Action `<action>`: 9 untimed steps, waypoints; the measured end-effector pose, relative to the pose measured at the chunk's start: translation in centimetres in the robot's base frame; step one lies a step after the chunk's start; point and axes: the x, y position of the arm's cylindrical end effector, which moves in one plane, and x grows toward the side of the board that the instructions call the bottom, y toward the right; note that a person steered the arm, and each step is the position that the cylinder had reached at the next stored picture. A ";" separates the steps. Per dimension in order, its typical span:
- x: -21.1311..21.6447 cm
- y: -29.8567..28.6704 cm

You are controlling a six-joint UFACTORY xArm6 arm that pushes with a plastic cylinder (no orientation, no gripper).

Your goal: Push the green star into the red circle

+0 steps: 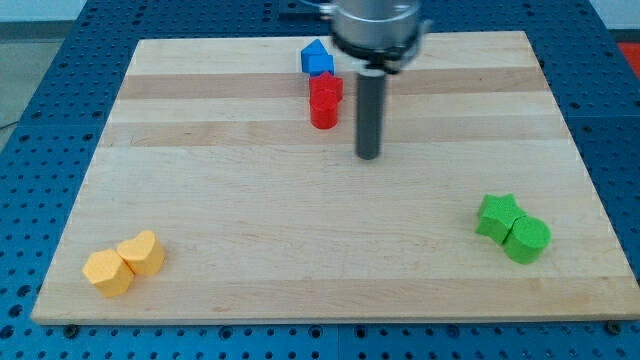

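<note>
Near edge, view's bottom left: 2 yellow blocks touching, a yellow hexagon point(107, 272) and a yellow heart point(142, 253) just to its right.

Bottom right: green star point(498, 216) with a green circle point(527, 239) touching it on the lower right. Star sits well apart from the red blocks, clear across the table point(230, 200).

Mid-board: our tip point(368, 155) stands on bare wood, just right of the red pair and a little below it, not touching, far from the star.

Far side, top centre: red circle point(323, 112) with a red star point(326, 89) touching it from above, then two blue blocks, a cube touching the red star's top and a triangle touching the cube from behind.

No pincer on this rig, only the rod, so we have no apart or together state to report.
</note>
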 end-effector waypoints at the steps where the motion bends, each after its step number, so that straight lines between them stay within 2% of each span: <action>1: 0.0 9.7; 2: 0.7 20.5; 3: 5.8 27.0; 4: 12.2 27.5; 5: 14.6 24.8; 6: 13.2 20.0; 8: 6.2 8.2; 9: 6.5 10.3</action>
